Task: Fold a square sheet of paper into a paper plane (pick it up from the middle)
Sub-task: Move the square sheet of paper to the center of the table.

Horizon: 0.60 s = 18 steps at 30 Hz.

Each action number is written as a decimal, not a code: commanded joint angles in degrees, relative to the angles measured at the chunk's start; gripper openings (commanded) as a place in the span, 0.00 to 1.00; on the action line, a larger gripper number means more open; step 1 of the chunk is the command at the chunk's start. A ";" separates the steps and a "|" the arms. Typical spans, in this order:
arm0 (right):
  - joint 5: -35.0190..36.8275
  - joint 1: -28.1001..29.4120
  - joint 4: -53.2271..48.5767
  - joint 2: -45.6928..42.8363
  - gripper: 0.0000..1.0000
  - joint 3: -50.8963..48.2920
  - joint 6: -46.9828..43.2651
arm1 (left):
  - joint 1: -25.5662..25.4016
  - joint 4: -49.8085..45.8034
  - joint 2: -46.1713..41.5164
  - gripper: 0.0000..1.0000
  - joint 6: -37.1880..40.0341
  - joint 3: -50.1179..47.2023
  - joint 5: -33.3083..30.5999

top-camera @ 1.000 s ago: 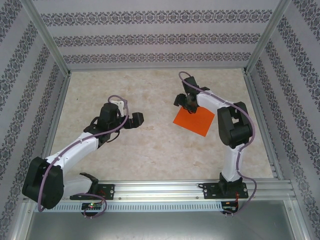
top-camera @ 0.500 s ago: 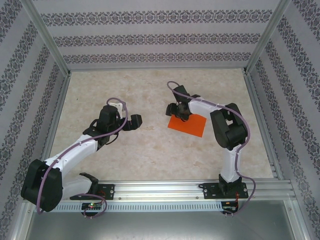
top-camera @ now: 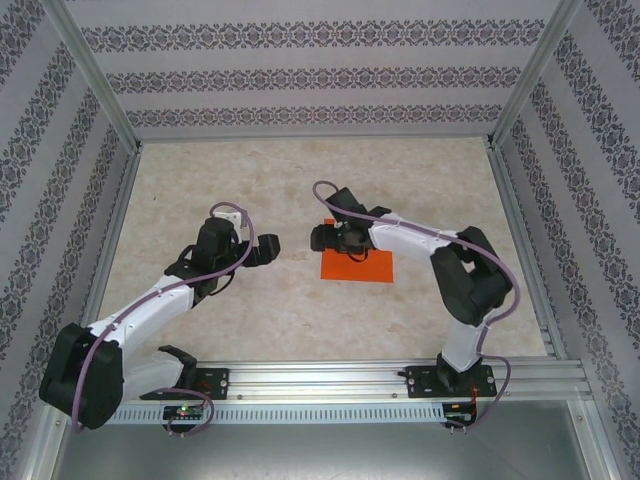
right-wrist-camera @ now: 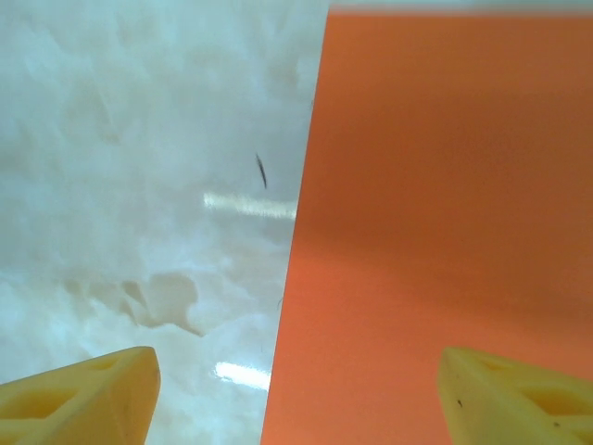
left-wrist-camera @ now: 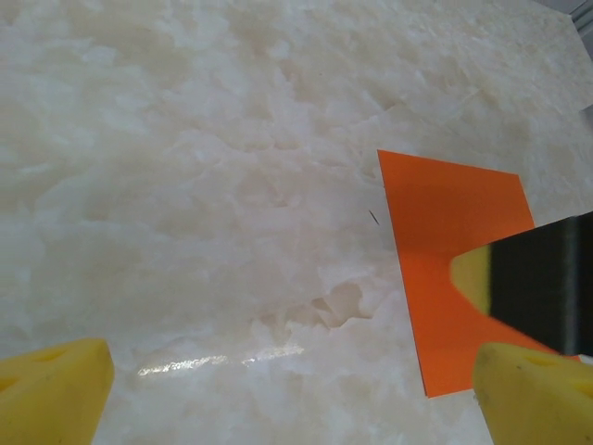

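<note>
The square sheet of paper (top-camera: 365, 268) is bright orange and lies flat, with no fold, on the marble table right of the middle. My right gripper (top-camera: 330, 240) hangs low over its left edge, open. In the right wrist view one yellow pad (right-wrist-camera: 519, 394) is over the sheet (right-wrist-camera: 445, 213) and the other over bare table. My left gripper (top-camera: 258, 250) is open just left of the sheet. In its wrist view the sheet (left-wrist-camera: 445, 250) lies to the right with the right arm's dark finger (left-wrist-camera: 547, 278) on it. The paper plane is out of view.
The pale marble tabletop (top-camera: 200, 190) is walled in by patterned panels and a metal frame (top-camera: 95, 90). An aluminium rail (top-camera: 330, 378) with both arm bases runs along the near edge. A tiny dark speck (right-wrist-camera: 261, 171) lies beside the sheet's edge.
The right arm swung left and nearer, and the orange sheet slid with it toward the table's middle, turning square to the table edges. The left gripper shifted slightly left and nearer.
</note>
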 commanded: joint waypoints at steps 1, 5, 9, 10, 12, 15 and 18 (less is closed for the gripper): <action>7.48 -2.88 -0.93 -4.44 0.81 -0.95 0.90 | -0.26 2.05 -1.16 1.00 0.87 0.99 -1.51; 6.31 -7.54 -3.04 -3.50 0.80 -1.67 1.46 | -0.27 5.70 -1.17 1.00 1.13 -0.29 -0.30; 4.79 -8.52 -1.96 -2.13 0.79 -2.84 1.19 | -0.29 7.03 -0.93 1.00 1.35 -0.61 0.56; 4.59 -8.57 -1.71 -1.73 0.79 -2.92 1.54 | -0.29 6.94 -0.96 1.00 1.72 -0.63 0.62; 3.35 -8.37 -1.39 -0.99 0.78 -2.50 1.75 | -0.32 7.77 -1.51 1.00 1.95 -1.36 0.17; 3.14 -7.80 -0.56 -0.07 0.79 -1.86 1.88 | -0.34 8.08 -1.95 1.00 1.68 -2.15 -1.48; 2.42 -7.20 -0.46 0.94 0.80 -0.44 0.99 | -0.26 7.03 -1.14 1.00 2.33 -1.40 -0.36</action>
